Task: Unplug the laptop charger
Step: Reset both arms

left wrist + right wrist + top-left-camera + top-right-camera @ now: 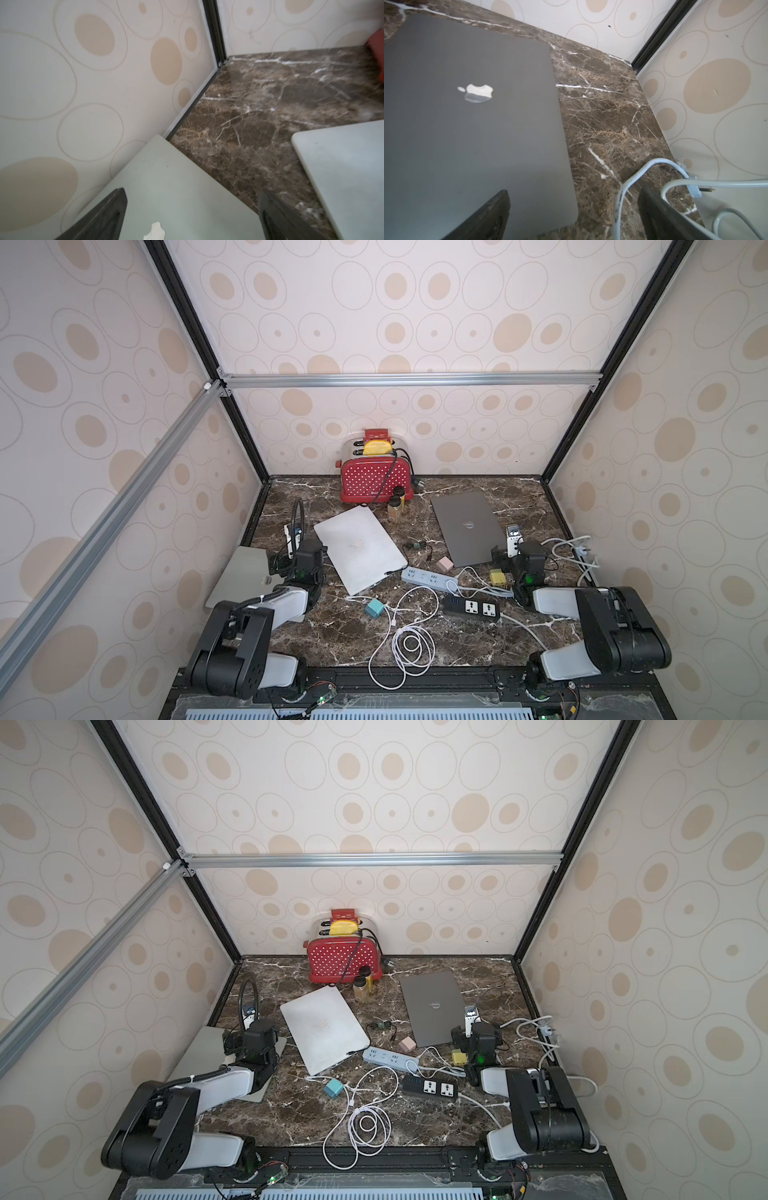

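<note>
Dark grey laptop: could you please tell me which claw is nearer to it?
Right. The right claw hangs open over the near corner of the dark grey laptop. The left claw is well away, open above a pale silver laptop.

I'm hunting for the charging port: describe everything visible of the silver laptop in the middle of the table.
The silver laptop lies closed and flat, skewed, on the marble table. Matte metal-looking lid, rounded corners, faint logo at its middle. A small dark plug sits at its near edge, close to the pale power strip.
</note>
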`<state>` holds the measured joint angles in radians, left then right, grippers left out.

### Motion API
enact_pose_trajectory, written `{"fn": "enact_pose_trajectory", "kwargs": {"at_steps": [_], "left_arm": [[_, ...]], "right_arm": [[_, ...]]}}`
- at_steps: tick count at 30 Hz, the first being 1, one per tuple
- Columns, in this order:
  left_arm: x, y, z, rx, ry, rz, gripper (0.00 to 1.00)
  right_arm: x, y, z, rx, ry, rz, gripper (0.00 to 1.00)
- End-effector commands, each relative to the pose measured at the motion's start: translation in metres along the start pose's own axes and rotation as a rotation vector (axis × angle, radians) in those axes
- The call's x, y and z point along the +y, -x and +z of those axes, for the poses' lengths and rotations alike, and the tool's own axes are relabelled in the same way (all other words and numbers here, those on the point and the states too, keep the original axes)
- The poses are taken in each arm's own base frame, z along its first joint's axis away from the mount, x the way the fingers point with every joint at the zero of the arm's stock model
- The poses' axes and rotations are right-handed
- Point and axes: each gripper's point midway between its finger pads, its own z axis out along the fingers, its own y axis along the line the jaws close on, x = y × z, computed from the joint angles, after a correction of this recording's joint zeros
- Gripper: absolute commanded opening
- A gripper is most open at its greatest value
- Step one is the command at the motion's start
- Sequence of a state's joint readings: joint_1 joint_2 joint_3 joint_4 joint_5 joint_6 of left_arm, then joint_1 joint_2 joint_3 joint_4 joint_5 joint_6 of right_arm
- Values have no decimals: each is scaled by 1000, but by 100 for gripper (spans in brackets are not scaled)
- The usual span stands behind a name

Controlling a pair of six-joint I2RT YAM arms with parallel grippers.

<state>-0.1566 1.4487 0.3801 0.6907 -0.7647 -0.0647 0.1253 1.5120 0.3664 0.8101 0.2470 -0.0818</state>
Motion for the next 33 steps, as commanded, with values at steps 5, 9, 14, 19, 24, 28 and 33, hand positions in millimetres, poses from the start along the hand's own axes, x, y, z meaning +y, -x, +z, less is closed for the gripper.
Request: {"fn": "enact_pose_trajectory", "kwargs": {"at_steps": [5,9,14,19,24,28,33], "left_arm": [[-26,28,16,-80,-190,-88,99],[-38,17,28,-69,-294,-108,99],[-37,19,26,-58,-314,-112,99],[-37,19,26,-62,-312,-111,99],[-37,19,27,-61,-312,-111,99],[-38,18,28,-54,-315,-108,99],[-38,18,28,-54,-318,-112,99]], "right_arm": [[-24,5,12,-4,-54,104,100],[-25,4,12,-2,-55,104,100],[-25,5,11,-6,-55,107,100],[-25,5,11,-5,-54,107,100],[-25,5,11,-5,-54,104,100],[-25,5,11,-7,-54,106,100],[-25,5,11,-7,-55,107,100]]}}
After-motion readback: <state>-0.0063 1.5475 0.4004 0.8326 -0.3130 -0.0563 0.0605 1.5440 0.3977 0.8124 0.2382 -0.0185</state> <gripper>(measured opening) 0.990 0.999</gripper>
